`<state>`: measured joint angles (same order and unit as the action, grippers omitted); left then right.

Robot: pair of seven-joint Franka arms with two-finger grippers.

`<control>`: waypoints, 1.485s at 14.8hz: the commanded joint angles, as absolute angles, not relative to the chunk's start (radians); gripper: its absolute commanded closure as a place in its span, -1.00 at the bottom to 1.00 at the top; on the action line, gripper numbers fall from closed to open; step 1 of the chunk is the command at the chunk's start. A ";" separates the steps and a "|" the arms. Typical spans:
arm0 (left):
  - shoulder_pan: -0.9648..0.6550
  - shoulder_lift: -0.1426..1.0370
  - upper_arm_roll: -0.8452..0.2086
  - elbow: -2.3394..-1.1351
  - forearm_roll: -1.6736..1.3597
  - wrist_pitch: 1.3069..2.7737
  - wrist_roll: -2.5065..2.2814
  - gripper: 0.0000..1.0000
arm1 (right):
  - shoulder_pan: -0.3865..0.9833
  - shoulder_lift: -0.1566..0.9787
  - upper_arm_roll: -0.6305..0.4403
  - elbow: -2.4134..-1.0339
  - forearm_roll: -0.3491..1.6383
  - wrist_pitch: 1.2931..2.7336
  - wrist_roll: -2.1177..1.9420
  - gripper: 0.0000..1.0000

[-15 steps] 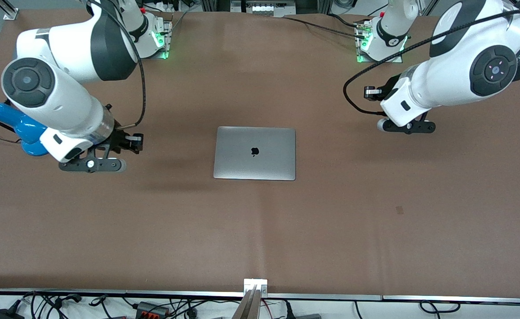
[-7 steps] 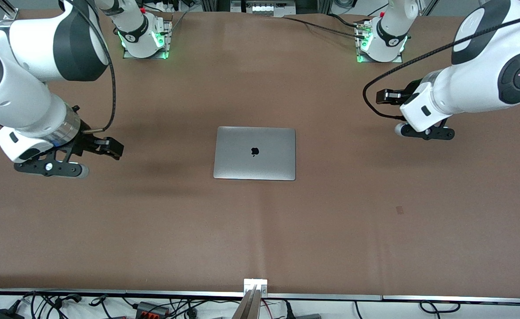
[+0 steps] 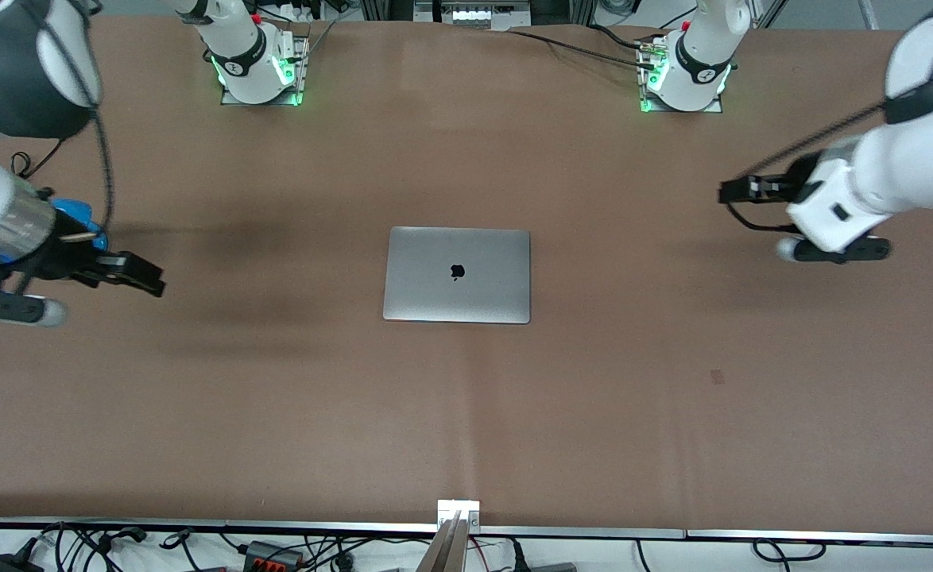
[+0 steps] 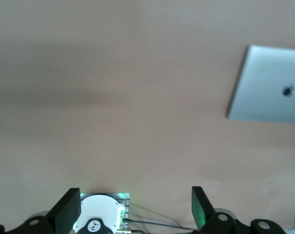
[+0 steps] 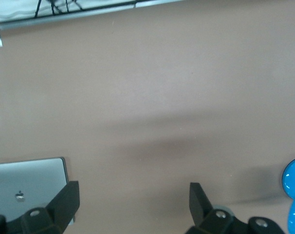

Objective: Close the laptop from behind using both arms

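The right gripper (image 3: 129, 274) is held over bare tabletop (image 3: 276, 397) at the right arm's end, wide open and empty. A blue object (image 3: 77, 214) lies just beside that arm and could be knocked if the arm were swung low.

The laptop (image 3: 457, 275) lies mid-tabletop, lid flat and logo up, so the task is judged done. Any further push could slide it or strain the lid.

The left gripper (image 3: 745, 191) is held over the left arm's end, also wide open and empty.

Both gaps between the fingers are shown by the wrist views. Part of the lid is seen from the left wrist, but only a corner from the right.
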<state>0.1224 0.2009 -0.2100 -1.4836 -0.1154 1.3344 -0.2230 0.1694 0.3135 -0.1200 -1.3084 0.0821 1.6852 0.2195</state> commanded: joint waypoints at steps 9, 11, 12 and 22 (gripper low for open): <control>0.081 0.049 -0.155 -1.648 0.067 1.581 -0.190 -1.00 | -0.021 0.255 -0.037 -1.330 0.005 1.646 0.008 -1.00; 0.081 0.054 -0.152 -1.648 0.066 1.618 -0.180 -1.00 | -0.023 0.210 -0.037 -1.405 0.003 1.666 0.003 -1.00; 0.081 0.055 -0.150 -1.647 0.066 1.623 -0.176 -1.00 | -0.023 0.174 -0.038 -1.466 0.002 1.693 0.002 -1.00; 0.078 0.034 -0.182 -1.643 0.058 1.568 -0.172 -1.00 | -0.017 0.009 -0.035 -1.660 -0.037 1.700 0.002 -1.00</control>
<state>0.0797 0.0672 -0.1740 -1.6291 0.0415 1.5845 -0.1846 -0.0057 0.0339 -0.0492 -1.6323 -0.0220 1.7047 0.0196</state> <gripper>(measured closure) 0.000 0.000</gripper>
